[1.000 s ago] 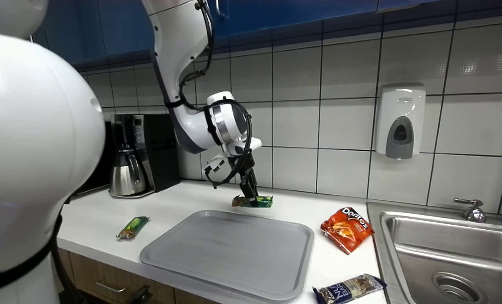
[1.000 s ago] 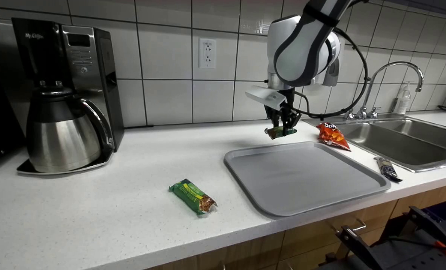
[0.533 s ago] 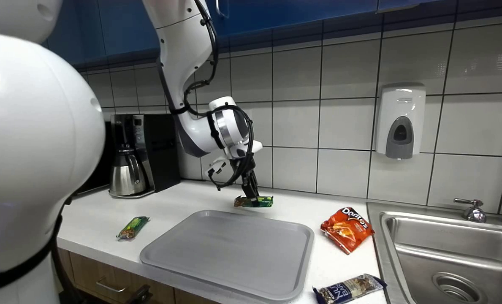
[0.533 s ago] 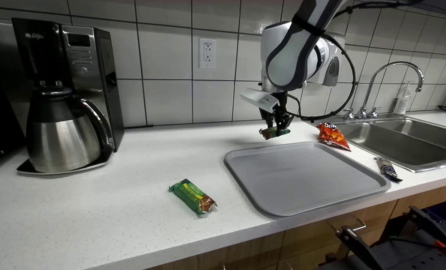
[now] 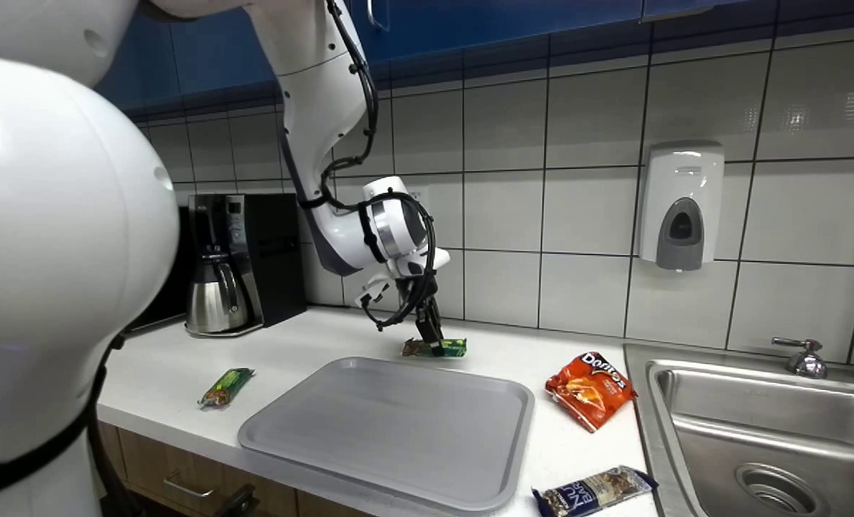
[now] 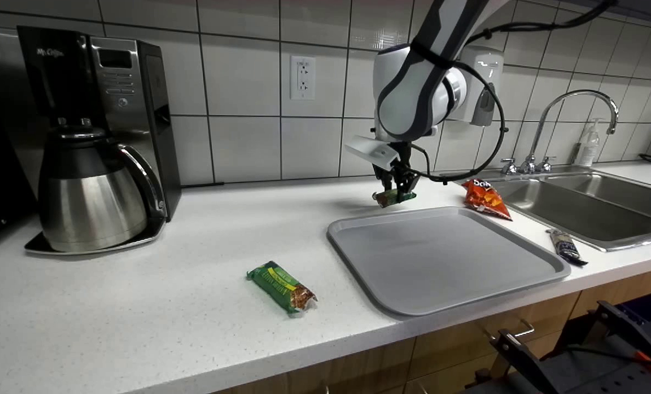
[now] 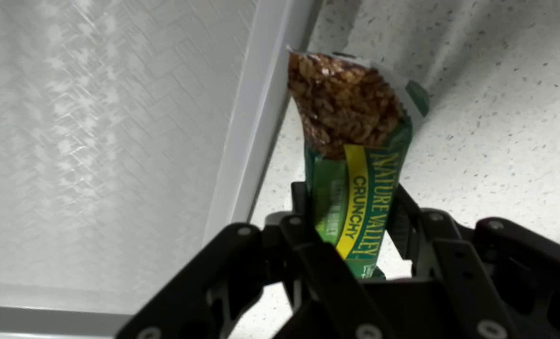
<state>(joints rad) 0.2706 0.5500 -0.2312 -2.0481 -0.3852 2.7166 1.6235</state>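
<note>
worktop (image 6: pixel 194 284) meets tiled wall (image 5: pixel 502 208); jaws grip bar (image 7: pixel 355 165) right of centre, long axis up the wrist view, brown end topmost.

"What differs from a second ago?"

"The gripper (image 6: pixel 395 195) and its green bar (image 6: pixel 385 198) sit further left in an exterior view, the arm (image 6: pixel 410 104) along with them."

"Lower, too?"

"Slightly, perhaps; height is hard to judge."

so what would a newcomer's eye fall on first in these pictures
Probably the green granola bar, held in the gripper above the counter, beside the grey tray. Then the bright red Doritos bag, lying between the tray and the sink. The shiny coffee pot also stands out, at the left of an exterior view.
</note>
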